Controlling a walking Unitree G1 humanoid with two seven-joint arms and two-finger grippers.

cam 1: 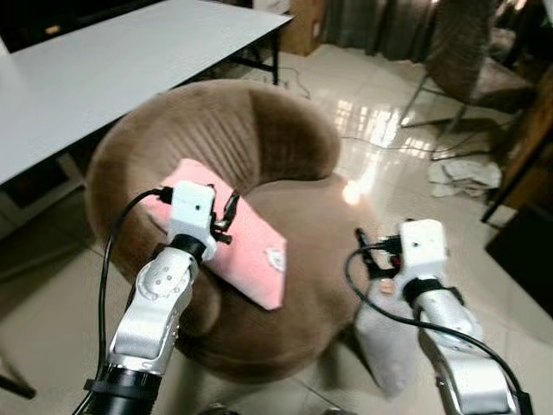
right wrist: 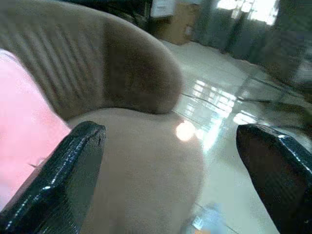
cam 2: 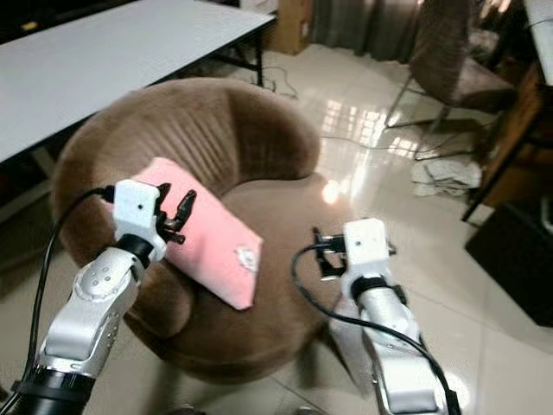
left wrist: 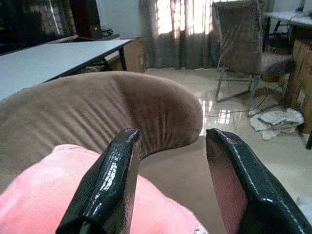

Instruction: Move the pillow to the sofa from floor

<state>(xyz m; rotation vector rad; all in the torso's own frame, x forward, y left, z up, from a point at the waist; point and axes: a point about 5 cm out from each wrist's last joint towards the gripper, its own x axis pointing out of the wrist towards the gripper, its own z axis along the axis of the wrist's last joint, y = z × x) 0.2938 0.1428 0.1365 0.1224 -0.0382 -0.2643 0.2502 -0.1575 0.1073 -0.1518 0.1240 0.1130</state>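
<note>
The pink pillow (cam 1: 233, 242) is already on the round brown sofa (cam 1: 259, 138), leaning on its arm. The left gripper (cam 2: 175, 214) hangs over it with fingers spread, holding nothing. The right gripper (cam 2: 324, 252) is wide apart too. The job looks nearly done.

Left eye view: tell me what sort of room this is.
Probably a lived-in sitting or work room in a home. A round brown sofa chair holds a pink pillow, a long white folding table stands behind it, and a metal-legged chair sits on the glossy tiled floor.
</note>
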